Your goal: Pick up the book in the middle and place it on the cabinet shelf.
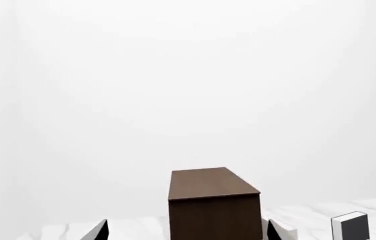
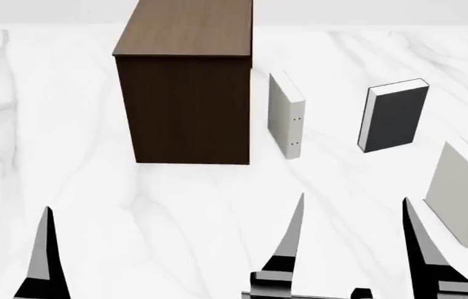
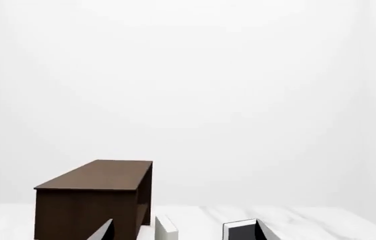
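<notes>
The book [image 2: 394, 116] stood upright on the marble bench [image 2: 176, 205], between two pale books [image 2: 286, 115], well right of the cabinet shelf [image 2: 186, 81] near the far edge. The right gripper [image 2: 353, 240] hung wide open and empty near the front edge; both left gripper fingers [image 2: 45, 261] showed, wide apart.

- The worktop [image 2: 176, 212] is white marble with grey veins.
- The cabinet shelf [image 2: 186, 81] stands on it, dark brown with a lighter flat top.
- Just right of the cabinet stands a pale book [image 2: 285, 115], upright.
- Further right stands the book [image 2: 393, 116], charcoal-covered and upright.
- Right of that, nearer the camera, stands a second pale book [image 2: 465, 193].
</notes>
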{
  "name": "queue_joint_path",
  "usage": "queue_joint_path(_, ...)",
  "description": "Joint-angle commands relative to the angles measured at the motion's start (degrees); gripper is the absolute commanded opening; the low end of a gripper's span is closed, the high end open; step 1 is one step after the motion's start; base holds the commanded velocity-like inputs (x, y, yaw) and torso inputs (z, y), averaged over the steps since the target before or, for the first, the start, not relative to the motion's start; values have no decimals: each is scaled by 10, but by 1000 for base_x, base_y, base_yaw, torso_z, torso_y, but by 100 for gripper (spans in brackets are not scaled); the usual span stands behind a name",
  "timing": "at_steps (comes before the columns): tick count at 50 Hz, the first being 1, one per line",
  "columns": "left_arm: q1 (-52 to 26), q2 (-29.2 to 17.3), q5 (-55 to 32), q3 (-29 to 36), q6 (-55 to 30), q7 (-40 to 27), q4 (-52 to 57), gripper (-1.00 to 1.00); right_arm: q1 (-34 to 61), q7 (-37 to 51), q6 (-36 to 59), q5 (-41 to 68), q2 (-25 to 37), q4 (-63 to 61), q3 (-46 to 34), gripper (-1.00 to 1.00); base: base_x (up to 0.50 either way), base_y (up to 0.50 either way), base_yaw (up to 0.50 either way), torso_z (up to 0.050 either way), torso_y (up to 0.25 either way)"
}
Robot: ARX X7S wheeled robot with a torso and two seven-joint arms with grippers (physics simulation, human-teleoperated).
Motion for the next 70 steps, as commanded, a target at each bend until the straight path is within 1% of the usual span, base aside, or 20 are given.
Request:
queue_joint_path(1,0,-9,1,10,-8,-5,11,100,2,6,9,3,8,-8,-9,100,500,0,0,0,0)
queue_joint_path(59,-12,-41,-15,34,-23,-41,23,100,15,35,34,20,29,-5,-33,100,500,0,0,0,1)
queue_joint_path(60,-12,-41,-15,33,-22,-41,23,100,10,34,7,13,32,0,-38,100,0,0,0,0,0)
queue_joint_path(63,-11,-43,-16,35,-20,-43,22,100,7,38,5,13,33,-4,-37,100,0,0,0,0,4)
queue_joint_path(64,-12,-43,-16,35,-19,-44,20,100,-2,23,-32,27,37,-2,-37,100,0,0,0,0,0)
queue_joint_path(65,-12,-44,-16,35,-19,-44,20,100,-6,19,-47,34,37,-2,-35,100,0,0,0,0,0)
queue_joint_path(67,-12,-45,-16,37,-20,-46,21,100,-5,27,-33,26,39,-8,-37,100,0,0,0,0,0)
queue_joint_path(70,-12,-46,-16,38,-20,-48,22,100,-7,26,-44,29,40,-4,-36,100,0,0,0,0,0)
